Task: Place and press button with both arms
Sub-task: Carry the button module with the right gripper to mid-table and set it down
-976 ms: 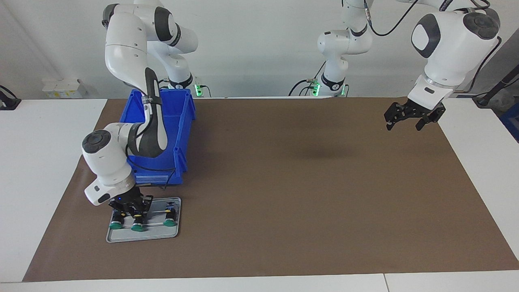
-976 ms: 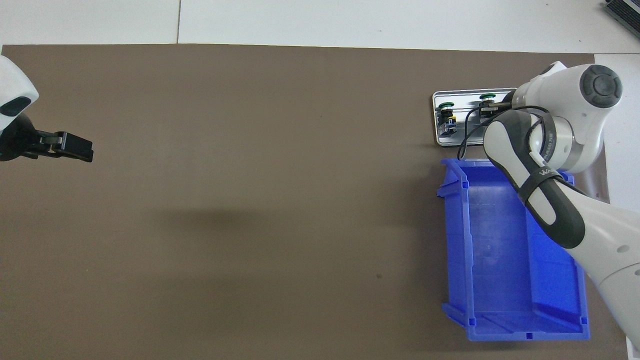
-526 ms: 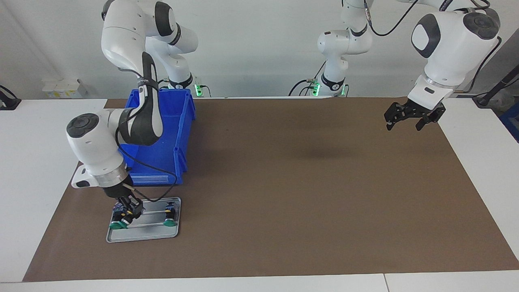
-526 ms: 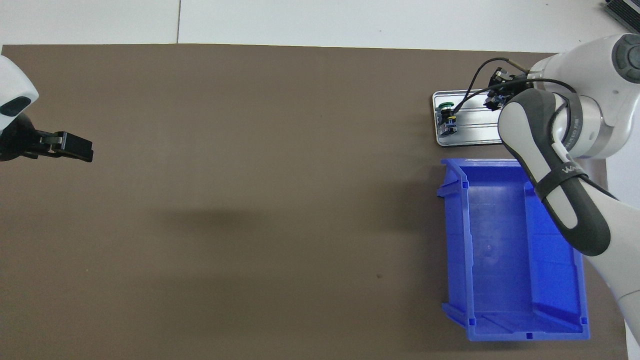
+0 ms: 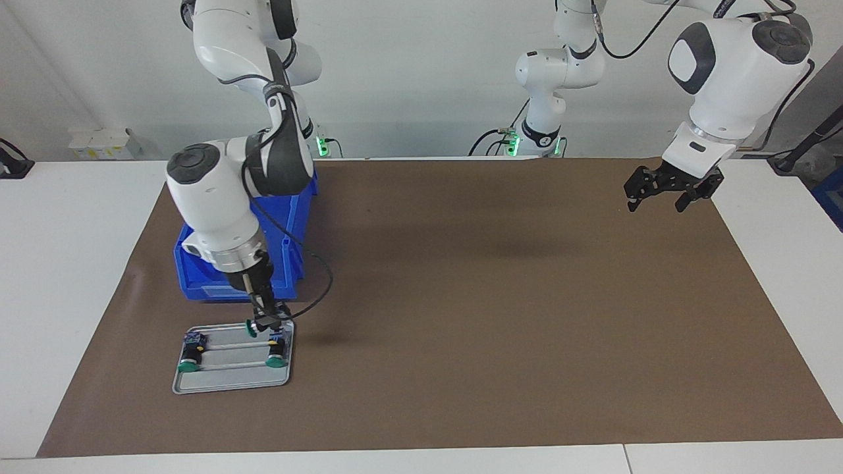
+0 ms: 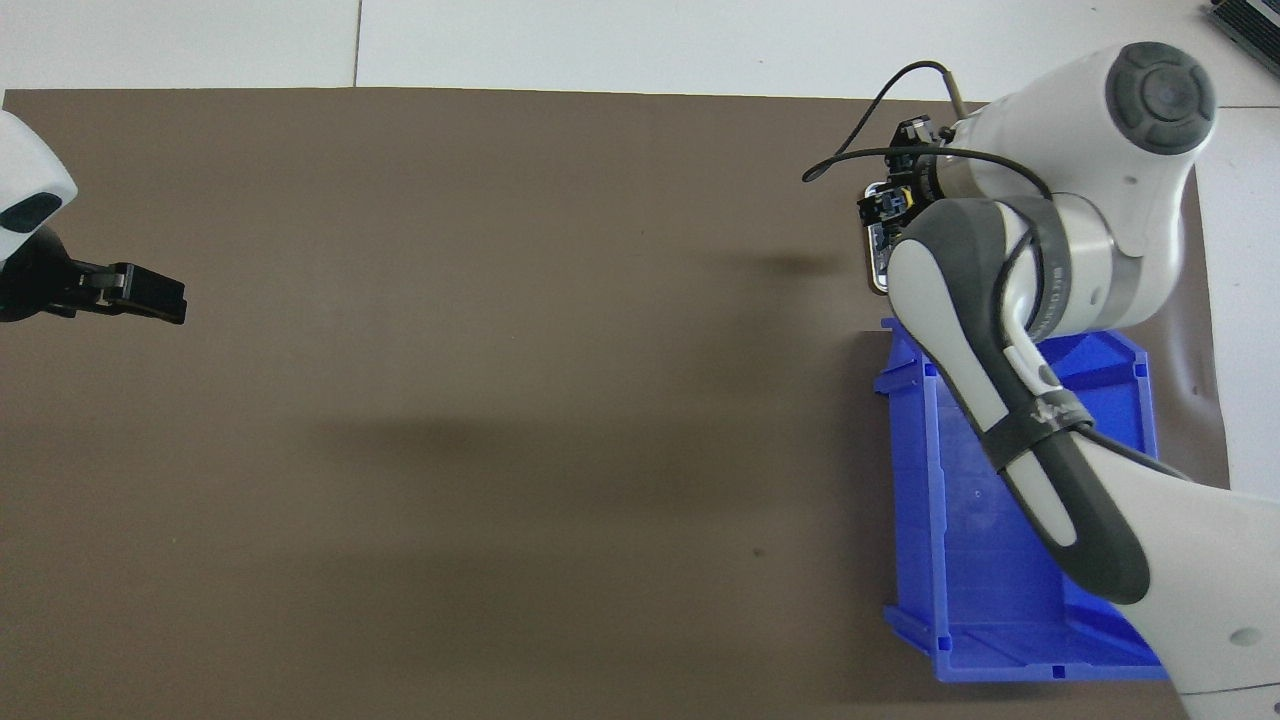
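The button (image 5: 253, 325), green-capped on a black body, hangs clamped in my right hand (image 5: 269, 322) over the corner of the metal tray (image 5: 230, 380) closest to the blue bin (image 5: 290, 217), at the right arm's end of the surface (image 5: 500, 316). I judge it light, rigid and smooth; the body suits gripping. My left hand (image 5: 665, 197) waits open. I can read no writing.

A green-capped button (image 5: 253, 326) with a black body hangs tipped on its side in the right gripper (image 5: 267, 322), above the tray's (image 5: 230, 382) 1 o'clock corner. Two like buttons (image 5: 189, 359) (image 5: 276, 355) lie on the tray at 9 and 3 o'clock.
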Available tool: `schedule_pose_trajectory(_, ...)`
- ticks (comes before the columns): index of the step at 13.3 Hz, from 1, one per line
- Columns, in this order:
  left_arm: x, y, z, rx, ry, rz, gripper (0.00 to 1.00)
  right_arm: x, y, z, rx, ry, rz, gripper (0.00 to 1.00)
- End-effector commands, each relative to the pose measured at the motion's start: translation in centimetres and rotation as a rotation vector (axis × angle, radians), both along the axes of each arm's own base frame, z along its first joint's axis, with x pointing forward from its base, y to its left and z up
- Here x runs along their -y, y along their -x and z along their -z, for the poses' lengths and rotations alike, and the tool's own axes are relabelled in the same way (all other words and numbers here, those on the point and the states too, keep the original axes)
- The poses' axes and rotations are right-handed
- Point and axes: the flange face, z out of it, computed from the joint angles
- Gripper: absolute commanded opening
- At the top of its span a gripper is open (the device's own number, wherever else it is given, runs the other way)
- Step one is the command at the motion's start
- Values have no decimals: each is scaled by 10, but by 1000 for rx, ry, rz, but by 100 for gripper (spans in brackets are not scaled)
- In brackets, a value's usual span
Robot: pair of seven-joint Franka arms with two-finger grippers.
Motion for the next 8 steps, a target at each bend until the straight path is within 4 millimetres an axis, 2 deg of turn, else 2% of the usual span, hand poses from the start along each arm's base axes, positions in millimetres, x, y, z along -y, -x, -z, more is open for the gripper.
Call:
schedule_pose_trajectory(1, -2, 8, 0, 7, -14, -6, 100, -65, 19, -3, -10, -3, 93, 0)
schedule_pose_trajectory(4, -2, 8, 0, 7, -14, -8, 100, -164, 53, 5, 3, 2, 147, 0)
schedule_pose_trajectory(6, -3, 8, 0, 7, -14, -8, 100, -205, 70, 20, -14, 2, 192, 0)
schedule_pose_trajectory(8, -2, 8, 0, 7, -14, -8, 100, -268, 84, 34, -5, -5, 230, 0)
